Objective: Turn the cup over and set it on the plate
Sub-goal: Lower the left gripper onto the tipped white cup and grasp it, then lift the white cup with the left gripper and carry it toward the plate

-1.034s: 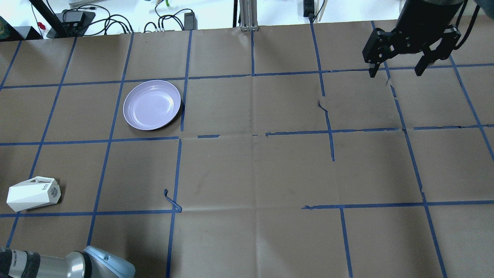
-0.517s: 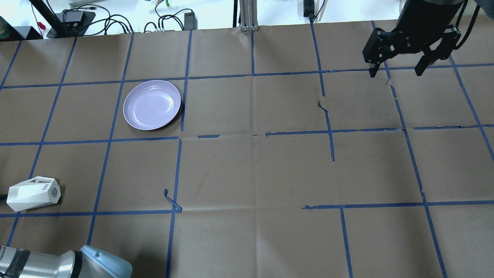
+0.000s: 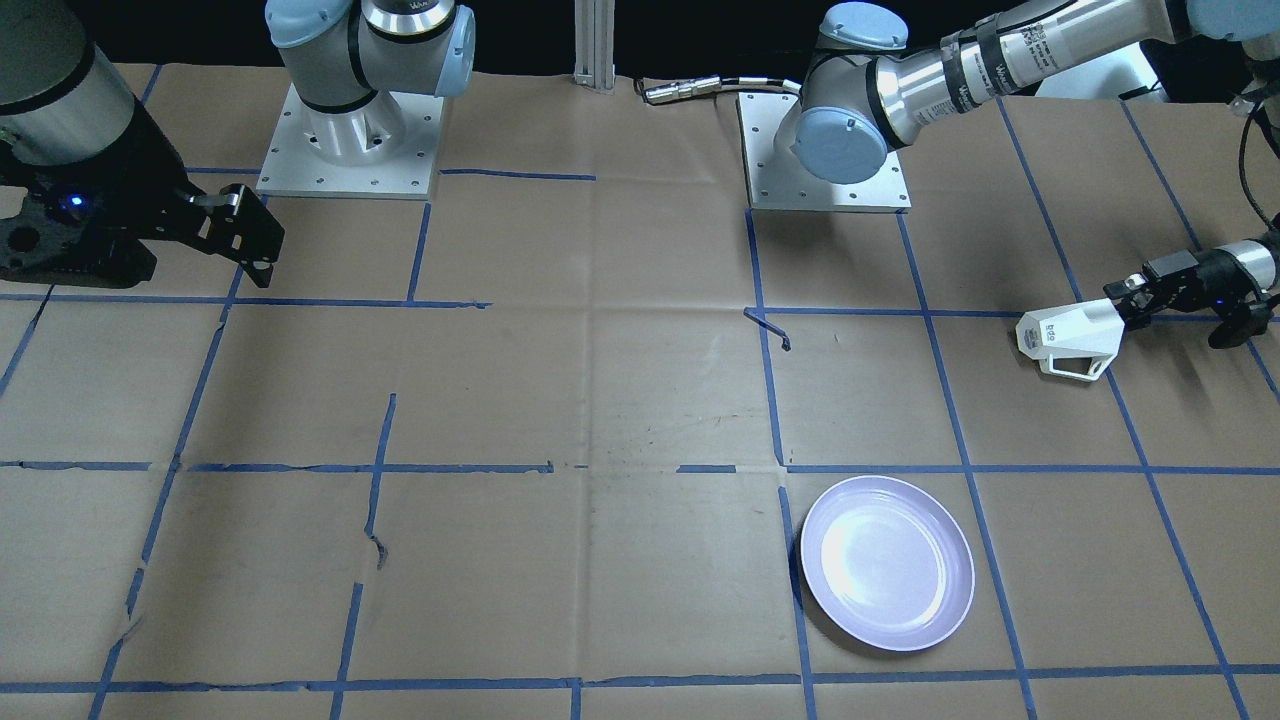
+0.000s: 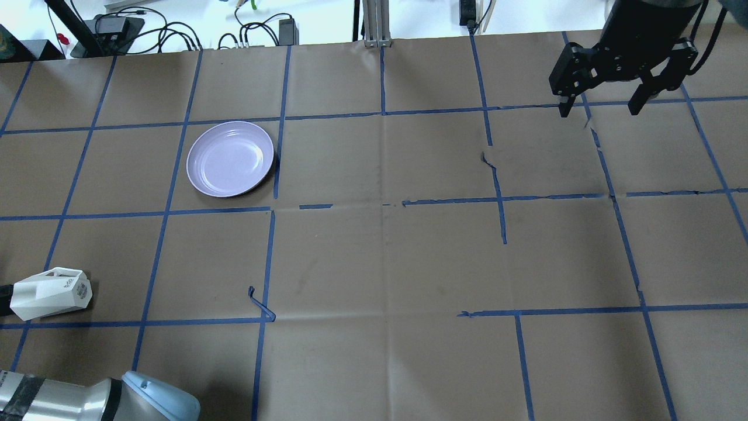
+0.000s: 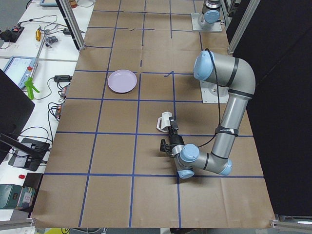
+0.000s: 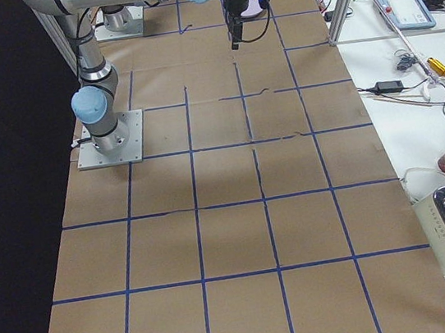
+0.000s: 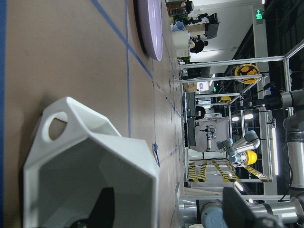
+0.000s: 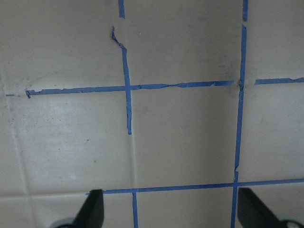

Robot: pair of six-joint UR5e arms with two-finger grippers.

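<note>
Paper, brown and crossed with blue tape lines, covers the table (image 4: 380, 263). The small white cup with flat, slanted sides (image 4: 51, 294) lies on its side well in from the table's edge on the robot's left. Its open mouth faces that edge, and its bottom faces the middle of the table. Its thin loop handle sticks out toward the far side of the table, away from the robot. Small dark letters show on its side.

The left gripper (image 7: 172, 209) comes at the cup low and flat from the robot's left. Its two black fingers are apart. One finger (image 7: 102, 209) is inside the cup's mouth and the other is outside, so one wall of the cup sits between them (there is a gap, so the wall is not pinched).

The round, shiny, pale purple plate with a raised rim (image 4: 230, 158) sits flat on the paper. It is farther from the robot than the cup and well apart from it.

The right gripper (image 4: 599, 108) hangs above the paper on the robot's right, well apart from the cup and the plate. Its fingers point down and are spread wide. The right wrist view shows only paper and tape between them.
</note>
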